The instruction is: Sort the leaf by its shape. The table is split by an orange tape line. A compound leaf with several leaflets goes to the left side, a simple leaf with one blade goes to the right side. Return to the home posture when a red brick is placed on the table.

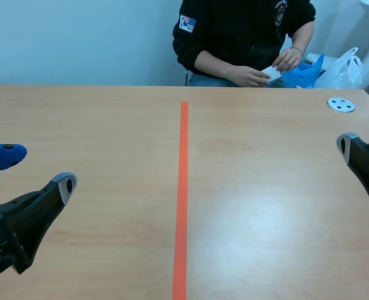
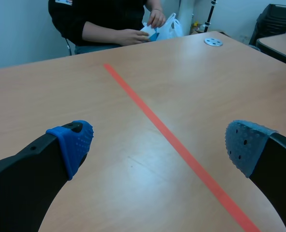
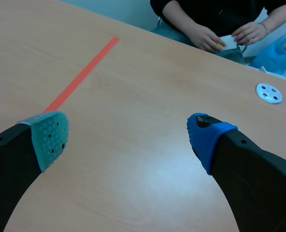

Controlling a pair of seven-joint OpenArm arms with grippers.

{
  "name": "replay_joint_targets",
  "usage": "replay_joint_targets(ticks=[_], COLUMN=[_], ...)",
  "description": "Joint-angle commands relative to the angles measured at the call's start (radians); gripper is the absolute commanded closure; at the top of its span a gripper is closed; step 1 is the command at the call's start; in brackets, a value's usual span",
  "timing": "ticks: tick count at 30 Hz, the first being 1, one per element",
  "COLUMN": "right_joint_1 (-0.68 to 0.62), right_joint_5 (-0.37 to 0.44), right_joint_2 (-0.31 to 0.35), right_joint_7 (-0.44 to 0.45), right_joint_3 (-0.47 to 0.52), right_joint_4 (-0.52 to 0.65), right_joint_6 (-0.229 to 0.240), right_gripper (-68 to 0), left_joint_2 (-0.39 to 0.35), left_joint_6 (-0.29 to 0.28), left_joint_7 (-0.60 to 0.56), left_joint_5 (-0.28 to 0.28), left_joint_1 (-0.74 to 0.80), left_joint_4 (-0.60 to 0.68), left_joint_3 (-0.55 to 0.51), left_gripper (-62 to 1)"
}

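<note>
The left gripper (image 2: pixel 159 144) and right gripper (image 3: pixel 127 140) are hanging released, holding nothing. No leaf is lying on the table (image 1: pixel 265 206); the person (image 1: pixel 240 31) is handling something white. The arms are probably waiting for a leaf to sort.

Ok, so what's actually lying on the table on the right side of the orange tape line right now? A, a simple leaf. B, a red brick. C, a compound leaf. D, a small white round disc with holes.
D: a small white disc with holes lies on the table near its far right corner, well to the right of the orange tape line.
</note>
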Motion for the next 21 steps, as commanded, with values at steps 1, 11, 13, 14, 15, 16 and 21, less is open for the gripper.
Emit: replay_joint_targets(ticks=[1, 11, 13, 14, 15, 16, 21], right_joint_1=[0.014, 0.015, 0.015, 0.015, 0.015, 0.015, 0.015], right_joint_5=[0.007, 0.007, 0.007, 0.007, 0.007, 0.007, 0.007], right_joint_2=[-0.001, 0.000, 0.000, 0.000, 0.000, 0.000, 0.000], right_joint_7=[-0.027, -0.026, -0.026, -0.026, -0.026, -0.026, -0.026], right_joint_3=[0.010, 0.010, 0.010, 0.010, 0.010, 0.010, 0.010], right_joint_4=[0.003, 0.003, 0.003, 0.003, 0.003, 0.003, 0.003], right_joint_6=[-0.007, -0.007, -0.007, -0.007, -0.007, -0.007, -0.007], right_gripper=[-50.0, -50.0, -50.0, -50.0, -50.0, -50.0, -50.0], left_joint_2=[0.029, 0.044, 0.044, 0.044, 0.044, 0.044, 0.044], left_joint_6=[-0.032, -0.032, -0.032, -0.032, -0.032, -0.032, -0.032], left_joint_7=[-0.002, -0.002, -0.002, -0.002, -0.003, -0.003, -0.002], left_joint_5=[-0.009, -0.009, -0.009, -0.009, -0.009, -0.009, -0.009], left_joint_1=[-0.080, -0.089, -0.096, -0.100, -0.101, -0.103, -0.102], left_joint_4=[0.027, 0.027, 0.027, 0.027, 0.027, 0.027, 0.027], left_joint_3=[-0.006, -0.006, -0.006, -0.006, -0.006, -0.006, -0.006], left_gripper=[-58.7, -58.7, -58.7, -58.7, -58.7, -58.7, -58.7])
